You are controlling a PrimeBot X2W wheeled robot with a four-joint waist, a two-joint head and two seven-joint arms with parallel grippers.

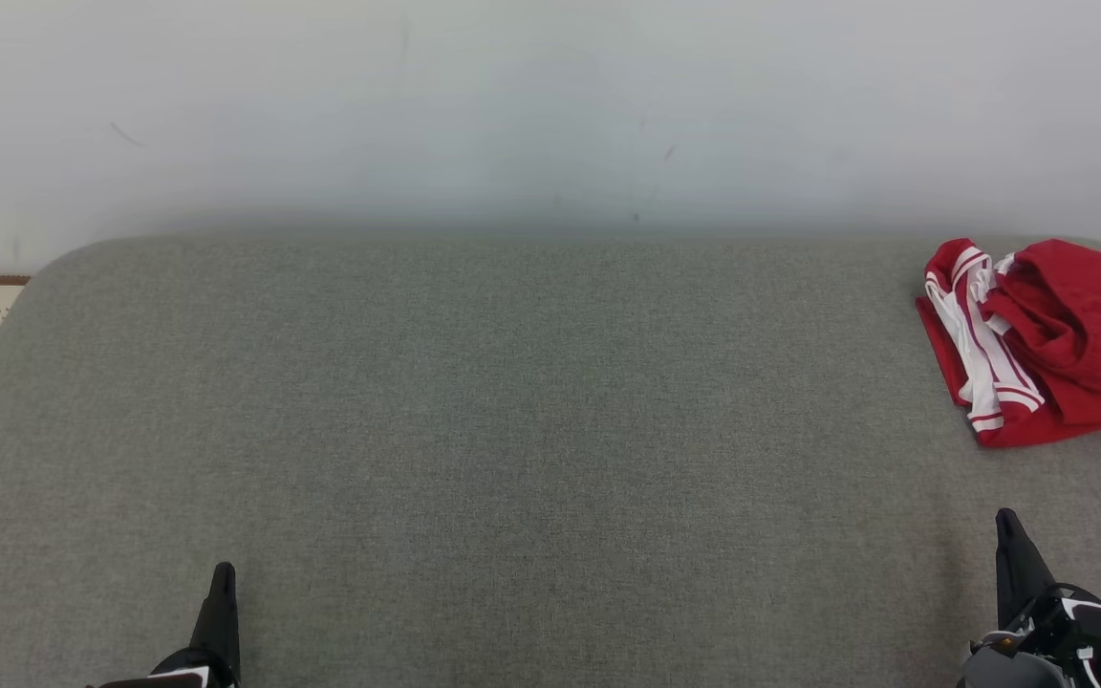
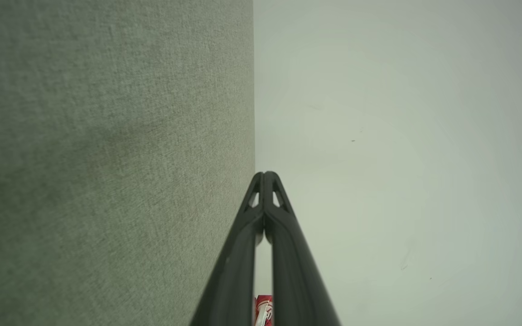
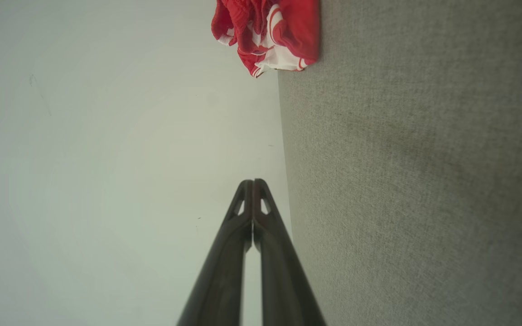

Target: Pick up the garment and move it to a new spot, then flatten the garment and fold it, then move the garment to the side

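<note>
Head view: bunched red garment [image 1: 1047, 344] on grey surface's [image 1: 512, 430] far-right edge.

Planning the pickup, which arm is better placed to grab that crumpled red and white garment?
Probably the right. The red and white garment lies bunched at the far right, almost straight ahead of the right gripper; the left gripper sits across the grey surface. Both are shut.

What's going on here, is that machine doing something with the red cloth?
Nothing is being handled right now. The red-and-white garment lies bunched at the far right of the grey pad. The left gripper and right gripper sit shut and empty near the front, apart from it. The right one is nearer, so it would likely reach first.
</note>
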